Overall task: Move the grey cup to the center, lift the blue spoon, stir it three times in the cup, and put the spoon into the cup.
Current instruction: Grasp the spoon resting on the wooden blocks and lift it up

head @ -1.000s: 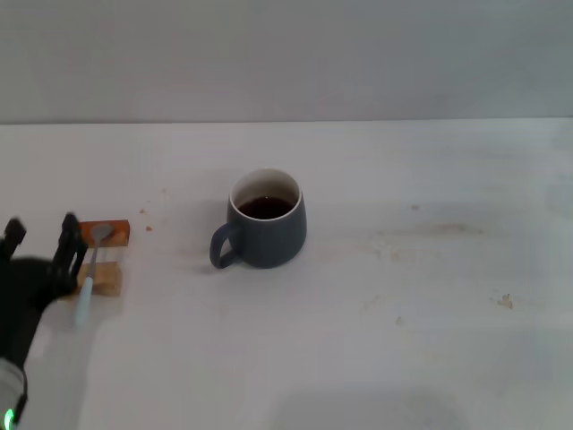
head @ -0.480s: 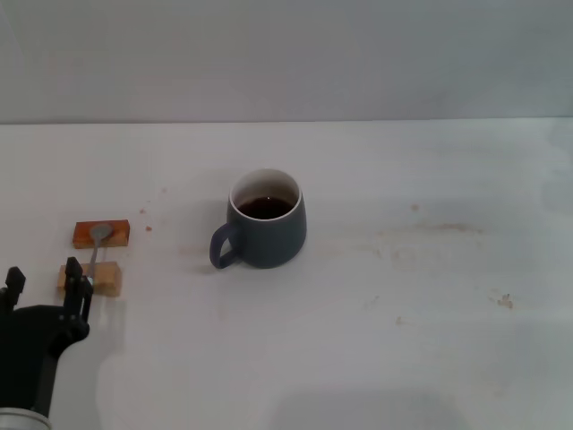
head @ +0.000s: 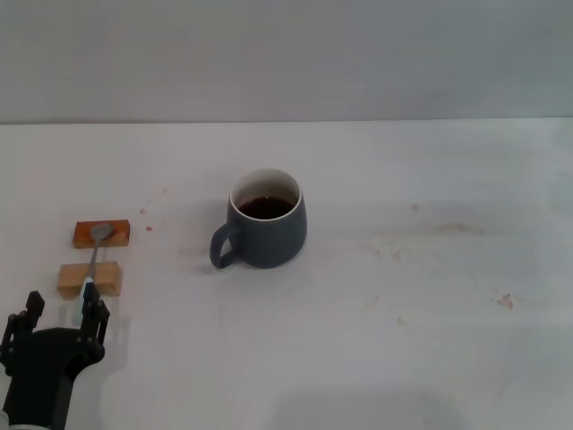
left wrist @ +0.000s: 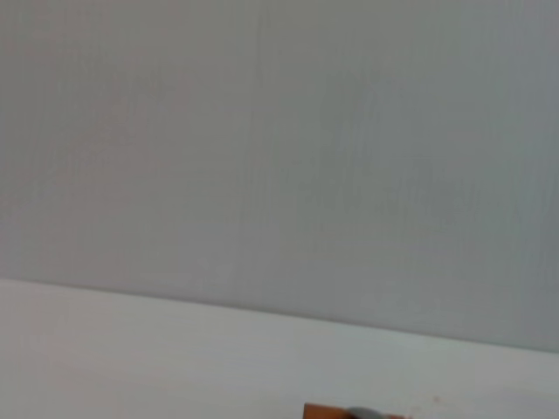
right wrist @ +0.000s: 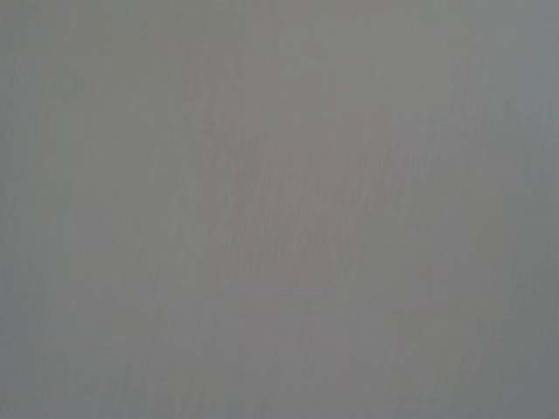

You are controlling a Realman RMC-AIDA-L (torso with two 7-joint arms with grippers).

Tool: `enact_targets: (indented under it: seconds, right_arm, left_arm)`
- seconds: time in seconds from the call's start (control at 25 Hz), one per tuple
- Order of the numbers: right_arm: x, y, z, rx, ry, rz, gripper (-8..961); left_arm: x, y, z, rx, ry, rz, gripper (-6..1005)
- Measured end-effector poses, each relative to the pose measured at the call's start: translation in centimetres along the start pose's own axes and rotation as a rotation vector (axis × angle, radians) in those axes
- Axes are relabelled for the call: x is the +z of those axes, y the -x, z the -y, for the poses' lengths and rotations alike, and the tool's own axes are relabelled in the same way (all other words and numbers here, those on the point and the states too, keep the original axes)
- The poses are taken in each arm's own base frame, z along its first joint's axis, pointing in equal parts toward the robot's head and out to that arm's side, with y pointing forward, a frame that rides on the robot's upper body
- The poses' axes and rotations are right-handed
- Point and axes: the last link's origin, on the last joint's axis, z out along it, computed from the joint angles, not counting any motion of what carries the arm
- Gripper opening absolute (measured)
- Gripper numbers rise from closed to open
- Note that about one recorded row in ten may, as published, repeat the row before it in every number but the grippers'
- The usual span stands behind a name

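The grey cup (head: 266, 224) stands upright near the table's middle, handle toward my left, with dark liquid inside. The blue spoon (head: 93, 256) lies across two small wooden blocks at the far left, its metal bowl on the farther block. In the left wrist view only a sliver of that block (left wrist: 325, 411) and the spoon's bowl (left wrist: 365, 414) shows. My left gripper (head: 63, 310) is open near the table's front left corner, just in front of the spoon's handle end, holding nothing. The right gripper is out of view.
The orange-brown block (head: 101, 234) and the paler block (head: 89, 278) carry the spoon. Small specks and faint stains mark the white table (head: 421, 296). A grey wall runs behind the table's far edge.
My left gripper has drawn back from beside the wooden blocks toward the table's front edge. The spoon and cup have not moved.
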Motion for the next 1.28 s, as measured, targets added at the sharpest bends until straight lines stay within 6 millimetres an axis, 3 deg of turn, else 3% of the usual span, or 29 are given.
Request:
enact_targets:
  seconds: [0.28, 1.28]
  right_arm:
    - [-0.1, 0.0, 0.0, -0.01, -0.002, 0.007, 43]
    - [-0.2, 0.2, -0.1, -0.04, -0.003, 0.017, 43]
  left_arm:
    - [0.2, 0.9, 0.7, -0.025, 0.024, 0.006, 660]
    - [1.0, 1.8, 0.3, -0.015, 0.054, 0.049, 660]
